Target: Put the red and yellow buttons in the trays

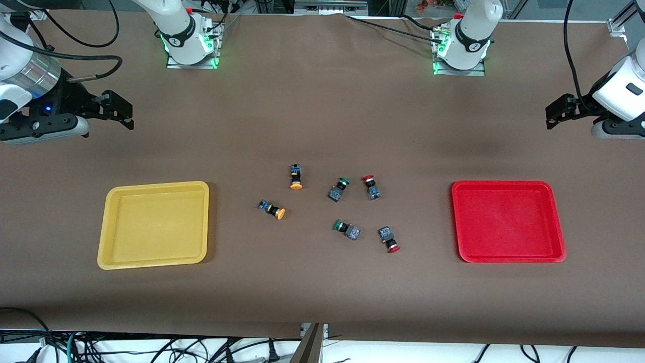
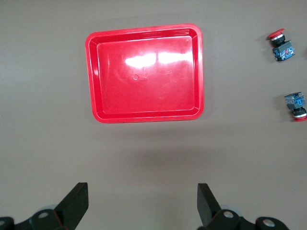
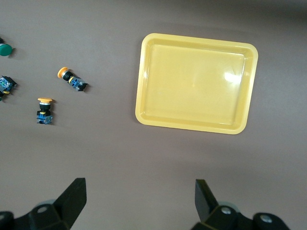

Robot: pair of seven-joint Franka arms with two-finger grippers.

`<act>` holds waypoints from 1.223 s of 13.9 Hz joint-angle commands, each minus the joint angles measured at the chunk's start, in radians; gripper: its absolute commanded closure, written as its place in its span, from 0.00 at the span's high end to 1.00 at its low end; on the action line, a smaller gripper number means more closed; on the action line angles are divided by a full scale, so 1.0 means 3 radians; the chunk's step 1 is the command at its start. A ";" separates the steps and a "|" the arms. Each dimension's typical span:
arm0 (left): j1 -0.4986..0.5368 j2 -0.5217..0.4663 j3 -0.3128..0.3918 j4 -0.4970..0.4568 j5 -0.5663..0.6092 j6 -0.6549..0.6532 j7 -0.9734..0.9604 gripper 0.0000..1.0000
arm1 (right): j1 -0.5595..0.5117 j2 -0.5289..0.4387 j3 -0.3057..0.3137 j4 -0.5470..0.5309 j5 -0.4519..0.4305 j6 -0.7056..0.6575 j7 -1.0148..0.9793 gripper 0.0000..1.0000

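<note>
Two yellow buttons (image 1: 296,177) (image 1: 272,208) lie on their sides mid-table, also seen in the right wrist view (image 3: 44,110) (image 3: 72,80). Two red buttons (image 1: 371,187) (image 1: 389,238) lie toward the red tray (image 1: 508,222), and show in the left wrist view (image 2: 279,45) (image 2: 295,106). The yellow tray (image 1: 153,227) sits at the right arm's end and holds nothing, as does the red tray. My right gripper (image 1: 122,113) (image 3: 140,201) hangs open over bare cloth beside the yellow tray (image 3: 196,88). My left gripper (image 1: 553,115) (image 2: 143,201) hangs open over bare cloth beside the red tray (image 2: 146,72).
Two green-capped buttons (image 1: 339,189) (image 1: 347,229) lie among the red and yellow ones. One green cap (image 3: 4,49) shows at the edge of the right wrist view. Brown cloth covers the whole table. Both arm bases stand at the table's edge farthest from the camera.
</note>
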 commanded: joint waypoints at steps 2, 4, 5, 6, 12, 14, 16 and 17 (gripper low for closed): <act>0.0006 0.0055 0.0010 0.0109 -0.0046 -0.0062 0.0027 1.00 | -0.0031 0.0013 0.0012 0.0014 -0.0065 -0.0011 -0.0005 1.00; 0.0011 0.0055 0.0010 0.0109 -0.0046 -0.0062 0.0032 1.00 | -0.0026 0.0019 0.0012 0.0034 -0.0065 -0.0016 0.0005 1.00; 0.0011 0.0055 0.0010 0.0109 -0.0046 -0.0062 0.0027 1.00 | -0.0021 0.0014 0.0017 0.0034 -0.0070 -0.0011 0.0015 1.00; 0.0011 0.0055 0.0010 0.0109 -0.0046 -0.0062 0.0032 1.00 | -0.0021 0.0019 0.0012 0.0034 -0.0065 -0.0011 0.0010 1.00; 0.0021 0.0055 0.0010 0.0109 -0.0046 -0.0062 0.0032 1.00 | -0.0036 0.0024 0.0012 0.0034 -0.0075 -0.0006 0.0015 1.00; 0.0021 0.0055 0.0010 0.0109 -0.0046 -0.0062 0.0032 1.00 | -0.0041 0.0024 0.0012 0.0034 -0.0075 -0.0006 0.0000 1.00; 0.0021 0.0055 0.0010 0.0109 -0.0046 -0.0062 0.0032 1.00 | -0.0041 0.0024 0.0012 0.0034 -0.0075 -0.0006 0.0000 1.00; 0.0021 0.0055 0.0010 0.0109 -0.0046 -0.0062 0.0027 1.00 | -0.0041 0.0024 0.0007 0.0034 -0.0075 -0.0001 0.0005 1.00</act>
